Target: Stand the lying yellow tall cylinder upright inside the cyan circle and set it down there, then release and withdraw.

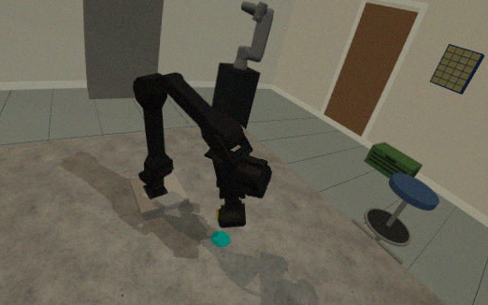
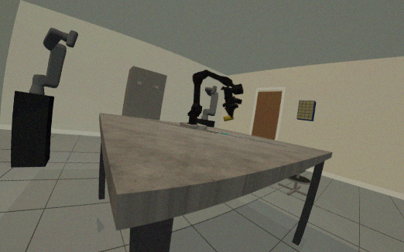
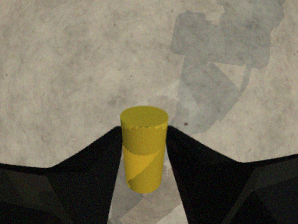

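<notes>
The yellow cylinder (image 2: pixel 228 118) (image 3: pixel 144 150) is clamped between the fingers of the gripper (image 1: pixel 232 216) (image 2: pixel 231 116) (image 3: pixel 144 131), held in the air above the desk (image 1: pixel 91 262) (image 2: pixel 195 158) (image 3: pixel 65 65) and lying nearly level, slightly tilted, in the exterior view. On the mottled grey-brown desktop, the cyan circle (image 1: pixel 221 239) (image 2: pixel 224 134) shows near the gripper in the top view; the wrist view does not show it. The tiled room has a brown door (image 1: pixel 371 67) (image 2: pixel 266 114) and a grey cabinet (image 1: pixel 122 49) (image 2: pixel 145 93). A blue stool (image 1: pixel 413 191) stands beside a green box (image 1: pixel 393 160), both off the desk. Nothing visible stands on the circle.
</notes>
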`<state>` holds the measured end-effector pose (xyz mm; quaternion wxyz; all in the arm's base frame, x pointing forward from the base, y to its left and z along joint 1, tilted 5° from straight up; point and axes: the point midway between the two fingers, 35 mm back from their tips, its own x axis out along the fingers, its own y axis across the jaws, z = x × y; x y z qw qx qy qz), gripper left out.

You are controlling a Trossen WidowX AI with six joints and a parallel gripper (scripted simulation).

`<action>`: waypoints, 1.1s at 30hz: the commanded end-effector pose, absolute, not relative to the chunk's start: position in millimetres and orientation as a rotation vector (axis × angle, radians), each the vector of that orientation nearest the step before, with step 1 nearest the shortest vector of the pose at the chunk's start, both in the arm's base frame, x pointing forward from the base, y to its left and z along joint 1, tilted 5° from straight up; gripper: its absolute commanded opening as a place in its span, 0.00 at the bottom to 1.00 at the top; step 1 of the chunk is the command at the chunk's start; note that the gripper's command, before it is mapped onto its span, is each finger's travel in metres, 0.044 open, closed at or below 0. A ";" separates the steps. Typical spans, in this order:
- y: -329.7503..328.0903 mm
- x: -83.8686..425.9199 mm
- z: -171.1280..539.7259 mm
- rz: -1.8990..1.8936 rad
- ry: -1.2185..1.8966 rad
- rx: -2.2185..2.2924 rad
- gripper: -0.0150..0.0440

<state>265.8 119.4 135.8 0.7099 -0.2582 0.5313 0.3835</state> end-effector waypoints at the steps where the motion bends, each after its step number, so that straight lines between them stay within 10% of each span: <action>1: 120.0 265.8 136.1 0.860 1.156 -0.550 0.43; 33: 118.5 275.8 131.3 0.901 0.981 -0.381 0.43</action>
